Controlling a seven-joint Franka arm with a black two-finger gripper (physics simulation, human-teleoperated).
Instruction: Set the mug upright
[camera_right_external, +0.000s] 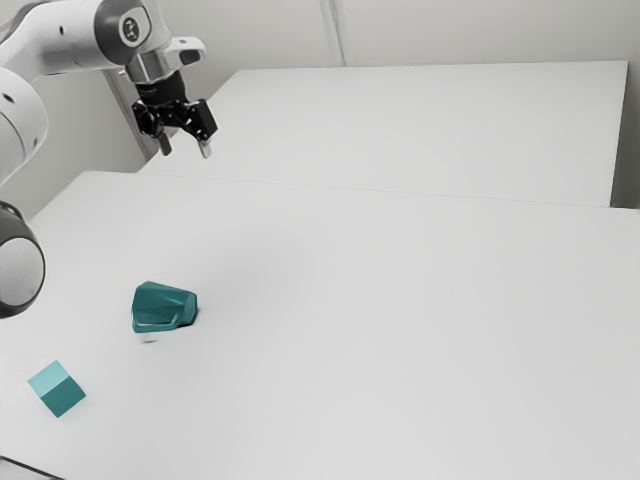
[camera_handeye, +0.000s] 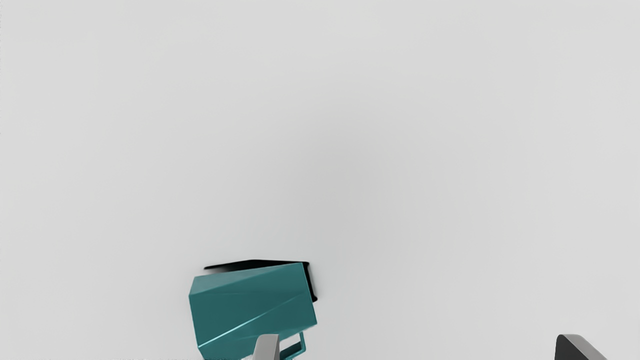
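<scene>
- The hand (camera_right_external: 186, 151) hangs above the bench (camera_right_external: 400, 330), upper left in the exterior view, its 2 fingers wide apart and holding nothing.
- The teal mug (camera_right_external: 163, 305) lies on its side on the bench, left of centre.
- In the wrist view, 1 fingertip (camera_handeye: 267, 348) overlaps the mug near its handle (camera_handeye: 303, 343).
- 1 teal cube (camera_right_external: 50, 380) sits lower left in the exterior view.

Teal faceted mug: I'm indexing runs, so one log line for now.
teal faceted mug: lying on side | black two-finger claw: open, raised | upright: no
</scene>
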